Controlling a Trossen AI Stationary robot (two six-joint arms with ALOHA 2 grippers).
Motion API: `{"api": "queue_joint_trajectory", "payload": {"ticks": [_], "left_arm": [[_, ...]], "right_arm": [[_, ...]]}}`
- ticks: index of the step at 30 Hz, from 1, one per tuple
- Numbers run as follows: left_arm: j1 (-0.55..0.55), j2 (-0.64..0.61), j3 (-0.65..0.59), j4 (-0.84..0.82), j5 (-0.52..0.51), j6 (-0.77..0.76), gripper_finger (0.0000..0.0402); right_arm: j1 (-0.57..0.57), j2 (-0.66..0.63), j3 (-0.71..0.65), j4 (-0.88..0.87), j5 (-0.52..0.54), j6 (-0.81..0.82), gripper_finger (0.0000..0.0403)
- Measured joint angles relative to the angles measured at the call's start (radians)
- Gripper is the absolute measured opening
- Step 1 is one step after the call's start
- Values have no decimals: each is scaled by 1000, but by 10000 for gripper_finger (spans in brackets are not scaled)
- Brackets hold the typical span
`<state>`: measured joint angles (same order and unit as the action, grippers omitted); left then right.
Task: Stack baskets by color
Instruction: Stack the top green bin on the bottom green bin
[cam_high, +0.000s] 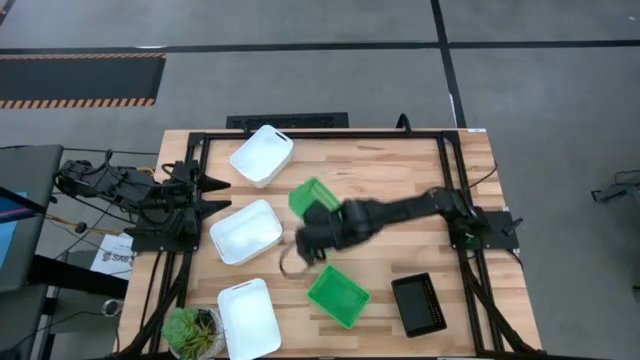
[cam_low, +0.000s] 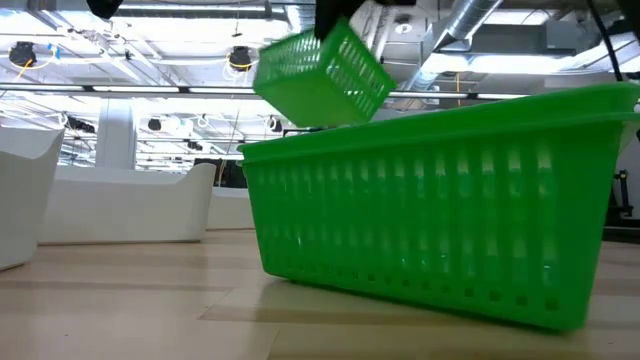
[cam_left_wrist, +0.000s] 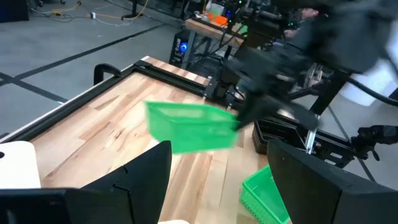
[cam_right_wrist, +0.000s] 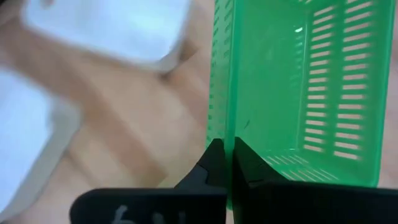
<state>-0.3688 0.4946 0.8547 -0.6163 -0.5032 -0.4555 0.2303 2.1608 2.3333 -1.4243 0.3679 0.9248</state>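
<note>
My right gripper is shut on a bright green mesh basket, held in the air over the middle of the table; the low view shows it tilted. A second green basket stands on its bottom nearer the front edge. Three white baskets sit in a row down the left half. A black basket sits at the front right. My left gripper waits open at the table's left edge, touching nothing. My right gripper pinches one wall of the green basket at its rim, one finger inside the basket and one outside. The fingers come from above, slanting down. The basket hangs below them, tilted and clear of the table.
A round potted plant stands at the front left corner beside the nearest white basket. A black frame runs along the table's far edge and sides. Bare wood shows at the far right part of the table.
</note>
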Motion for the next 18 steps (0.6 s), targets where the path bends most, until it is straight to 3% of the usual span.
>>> {"api": "queue_joint_trajectory", "payload": {"ticks": [9,18], "left_arm": [[0,0,0,0,-2,-12,254],[0,0,0,0,-35,-17,254]], "right_arm": [[240,4,0,45,22,269,4],[407,4,0,49,25,480,5]]}}
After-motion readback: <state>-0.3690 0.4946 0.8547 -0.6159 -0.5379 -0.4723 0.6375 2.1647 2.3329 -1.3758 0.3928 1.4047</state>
